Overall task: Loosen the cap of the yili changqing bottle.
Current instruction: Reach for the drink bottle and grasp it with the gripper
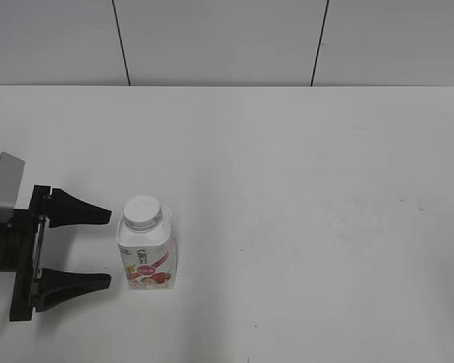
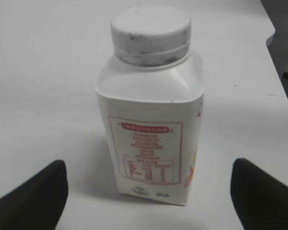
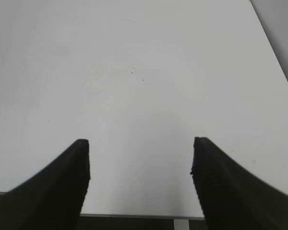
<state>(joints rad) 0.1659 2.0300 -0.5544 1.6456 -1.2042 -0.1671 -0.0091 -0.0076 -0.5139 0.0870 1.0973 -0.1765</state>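
The yili changqing bottle [image 1: 147,253] stands upright on the white table at the lower left, with its strawberry label facing the front. The white ribbed cap [image 1: 142,212] sits on its neck. In the left wrist view the bottle [image 2: 151,120] fills the middle and the cap [image 2: 150,34] is on top. My left gripper [image 1: 106,248] is open and empty, just left of the bottle, its fingertips level with the bottle's body and short of it; in the left wrist view [image 2: 149,184] its tips flank the bottle. My right gripper [image 3: 140,158] is open and empty over bare table; it is out of the exterior view.
The white table [image 1: 303,189] stretches wide to the right of the bottle. A grey panelled wall [image 1: 227,38] runs behind the far edge. The right wrist view shows the table's near edge [image 3: 134,214] just below the fingers.
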